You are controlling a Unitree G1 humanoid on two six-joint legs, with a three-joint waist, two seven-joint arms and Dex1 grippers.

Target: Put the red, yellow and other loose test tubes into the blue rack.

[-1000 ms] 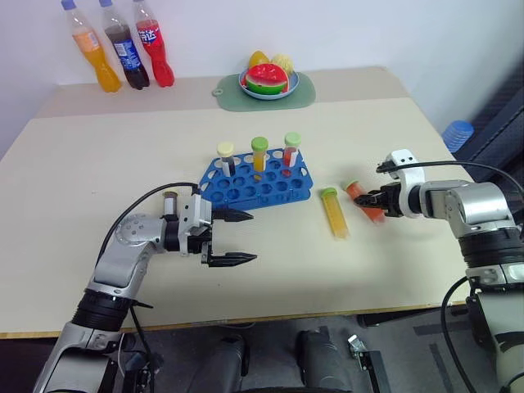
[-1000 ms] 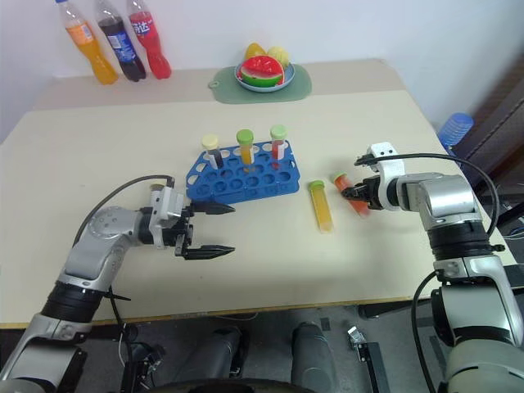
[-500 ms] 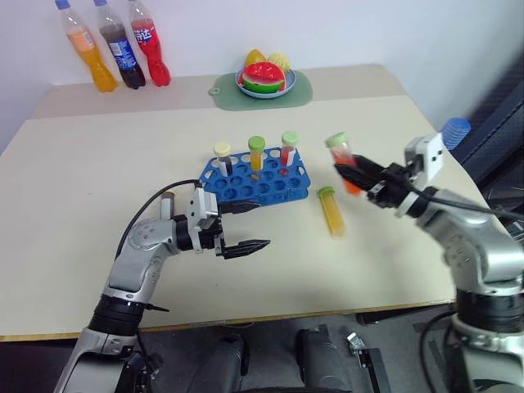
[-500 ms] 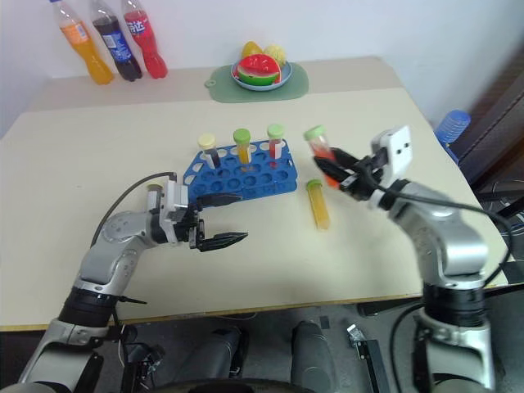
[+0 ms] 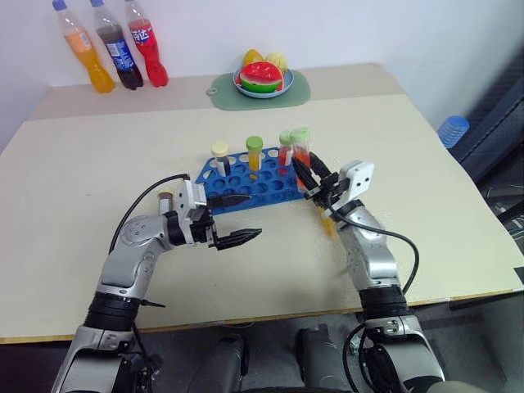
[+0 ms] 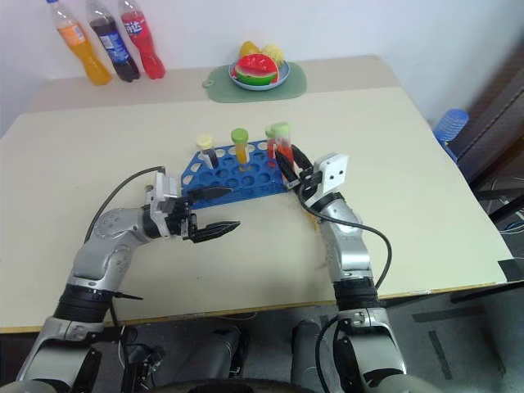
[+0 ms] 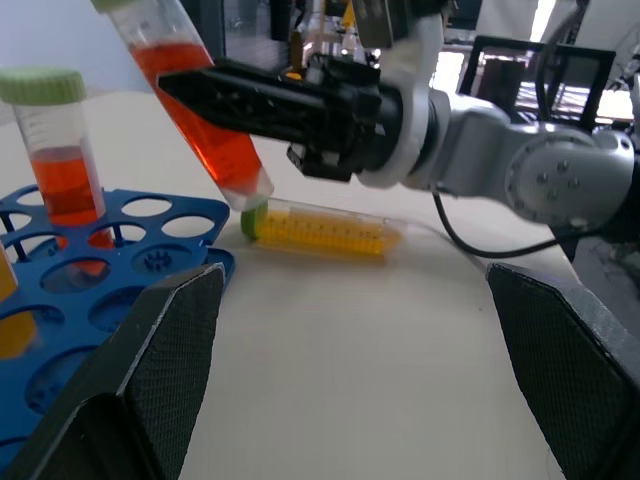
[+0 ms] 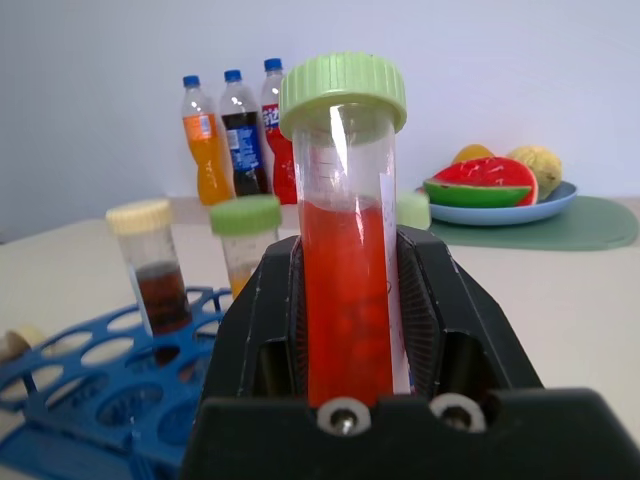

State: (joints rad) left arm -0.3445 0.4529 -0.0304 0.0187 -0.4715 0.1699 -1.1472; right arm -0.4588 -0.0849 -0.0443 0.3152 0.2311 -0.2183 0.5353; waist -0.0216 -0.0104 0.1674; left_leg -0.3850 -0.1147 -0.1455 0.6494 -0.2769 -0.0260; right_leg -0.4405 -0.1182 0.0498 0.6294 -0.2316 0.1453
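We count 3 capped tubes already standing in the blue rack (image 5: 254,184): dark, orange and red. The right pincer (image 5: 313,182) is clamped on the red tube (image 8: 345,300), green cap up, tilted, held just off the rack's right end and above the surface (image 5: 426,213). The yellow tube (image 7: 320,228) lies flat on the surface beside that same end. The left pincer (image 5: 237,219) hangs wide and empty in front of the rack. We judge 3 placings remain.
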